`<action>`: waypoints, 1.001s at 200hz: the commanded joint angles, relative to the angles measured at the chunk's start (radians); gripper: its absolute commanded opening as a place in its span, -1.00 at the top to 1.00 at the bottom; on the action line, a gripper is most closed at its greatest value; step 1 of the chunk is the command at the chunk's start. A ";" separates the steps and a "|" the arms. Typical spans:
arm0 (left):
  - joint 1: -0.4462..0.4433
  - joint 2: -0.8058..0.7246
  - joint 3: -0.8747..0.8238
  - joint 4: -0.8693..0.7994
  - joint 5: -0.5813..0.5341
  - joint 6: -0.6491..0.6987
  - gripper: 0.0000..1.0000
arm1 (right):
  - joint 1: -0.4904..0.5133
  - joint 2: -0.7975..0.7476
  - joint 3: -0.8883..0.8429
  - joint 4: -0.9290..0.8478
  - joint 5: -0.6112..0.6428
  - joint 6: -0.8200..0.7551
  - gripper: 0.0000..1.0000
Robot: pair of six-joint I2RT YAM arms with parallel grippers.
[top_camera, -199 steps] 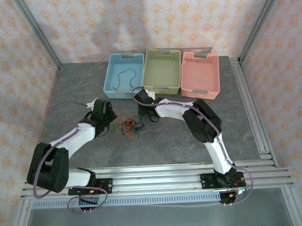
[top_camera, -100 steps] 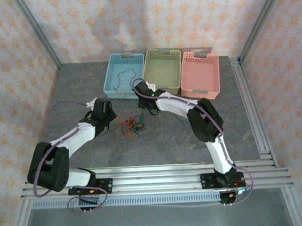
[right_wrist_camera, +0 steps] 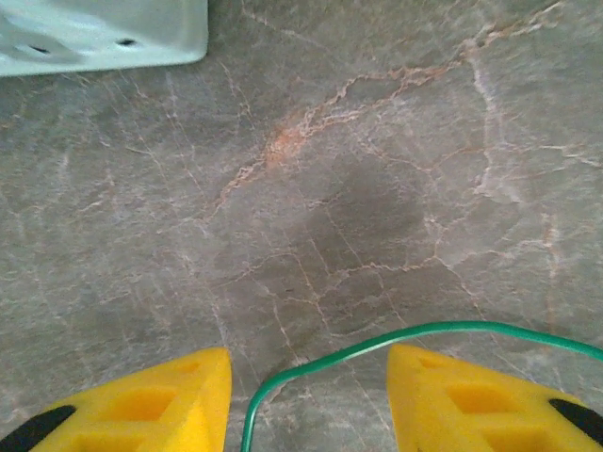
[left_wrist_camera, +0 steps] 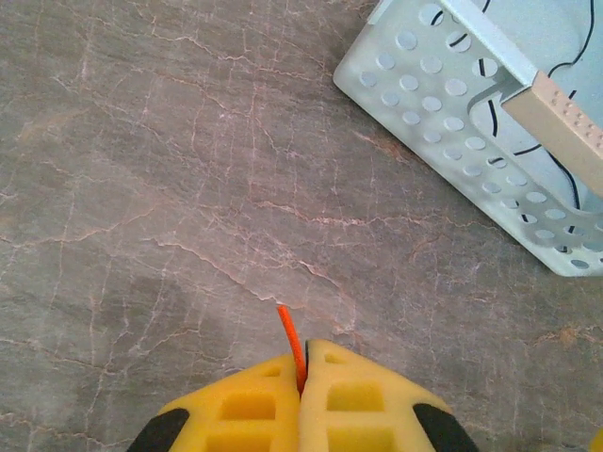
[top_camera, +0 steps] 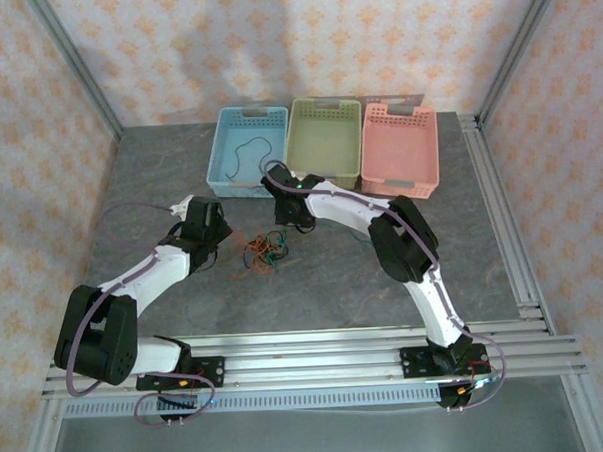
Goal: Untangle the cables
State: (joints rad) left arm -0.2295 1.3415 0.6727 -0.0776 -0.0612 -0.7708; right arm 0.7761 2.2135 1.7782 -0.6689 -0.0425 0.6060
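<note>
Between patterned walls (top_camera: 274,47), a grey veined tabletop (top_camera: 324,285) holds cables (top_camera: 263,253).

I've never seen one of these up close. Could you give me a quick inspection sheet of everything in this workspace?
Surface: grey, stone-veined table.
Job's things: tangle of cables, black, orange and green, on the table between the arms; a black cable lies in the blue basket.
Clutter: green basket and pink basket, nothing seen inside.
Grippers: left gripper shut on an orange cable; right gripper open, a green cable looping between its fingers.
Cables: purple-grey arm cables loop off both arms.
Surroundings: patterned walls; metal rails at the near edge.
</note>
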 commanded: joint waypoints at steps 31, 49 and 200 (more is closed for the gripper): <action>-0.004 -0.023 0.003 -0.003 -0.035 -0.016 1.00 | 0.005 0.072 0.089 -0.125 0.025 0.027 0.08; -0.002 -0.025 0.003 -0.002 -0.037 -0.016 1.00 | 0.009 0.054 0.071 -0.127 0.084 0.033 0.01; -0.003 -0.020 0.007 -0.014 -0.042 -0.017 1.00 | 0.049 -0.276 -0.323 0.266 0.239 -0.015 -0.50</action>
State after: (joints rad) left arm -0.2295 1.3380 0.6727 -0.0784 -0.0616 -0.7788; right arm 0.8032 2.0621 1.5188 -0.5385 0.0952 0.6338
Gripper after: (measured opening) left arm 0.045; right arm 0.735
